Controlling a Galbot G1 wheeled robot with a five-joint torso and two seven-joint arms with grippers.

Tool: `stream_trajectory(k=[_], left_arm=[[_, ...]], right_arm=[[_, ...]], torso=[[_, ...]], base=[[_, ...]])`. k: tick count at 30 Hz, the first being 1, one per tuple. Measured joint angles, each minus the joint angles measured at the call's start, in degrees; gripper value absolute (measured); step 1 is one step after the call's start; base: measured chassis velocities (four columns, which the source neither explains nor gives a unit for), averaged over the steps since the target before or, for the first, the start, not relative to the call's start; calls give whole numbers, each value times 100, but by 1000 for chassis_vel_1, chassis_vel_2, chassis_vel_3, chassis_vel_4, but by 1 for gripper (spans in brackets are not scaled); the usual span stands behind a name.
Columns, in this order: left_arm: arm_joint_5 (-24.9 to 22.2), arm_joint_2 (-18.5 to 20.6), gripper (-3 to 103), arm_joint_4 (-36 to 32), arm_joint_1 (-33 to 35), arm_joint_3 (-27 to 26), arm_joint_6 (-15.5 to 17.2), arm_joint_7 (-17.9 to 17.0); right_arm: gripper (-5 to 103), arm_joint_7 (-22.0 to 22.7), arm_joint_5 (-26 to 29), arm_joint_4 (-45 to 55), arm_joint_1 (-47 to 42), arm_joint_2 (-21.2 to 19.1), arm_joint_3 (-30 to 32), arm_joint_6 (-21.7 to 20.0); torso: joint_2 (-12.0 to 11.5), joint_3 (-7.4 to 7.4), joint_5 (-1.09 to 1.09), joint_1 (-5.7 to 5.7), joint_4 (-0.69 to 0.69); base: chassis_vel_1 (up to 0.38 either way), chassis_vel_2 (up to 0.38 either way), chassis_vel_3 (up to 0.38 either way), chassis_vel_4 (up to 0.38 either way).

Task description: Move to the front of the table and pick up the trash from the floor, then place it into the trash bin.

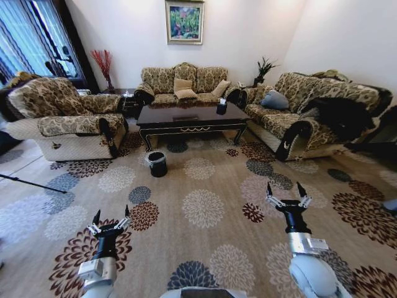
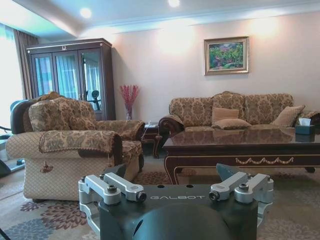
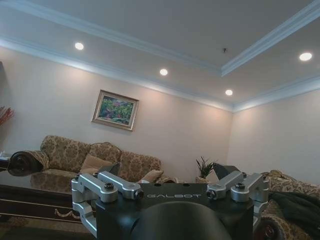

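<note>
Both hands are held out level well above the beige flower-medallion carpet floor (image 1: 205, 186), the left hand (image 1: 110, 221) and right hand (image 1: 288, 197) each spread wide and holding nothing. Well ahead, the small round black plastic-lined trash bin (image 1: 157, 164) stands on the carpet just before the long glossy dark wood coffee table (image 1: 186, 118).

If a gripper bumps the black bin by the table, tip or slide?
The trash bin looks small and probably light, standing upright on the carpet, so a bump likely tips it rather than slides it. Its crinkly bag liner, folded over the rim, seems floppy and could slip off.
</note>
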Motion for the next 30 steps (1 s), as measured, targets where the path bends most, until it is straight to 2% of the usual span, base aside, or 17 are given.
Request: stream_trajectory(k=[8,25,30], left_arm=[[0,0,100,0,0,0,0,0],[0,0,100,0,0,0,0,0],[0,0,100,0,0,0,0,0]], right_arm=[[100,0,0,-1,-1,0,0,0],[100,0,0,0,-1,0,0,0],[100,0,0,0,0,0,0,0]], torso=[[215,115,0,98,0],[228,118,0,109,1],[342,177,0,160,1]], base=[[0,0,0,0],[0,0,0,0],[0,0,0,0]])
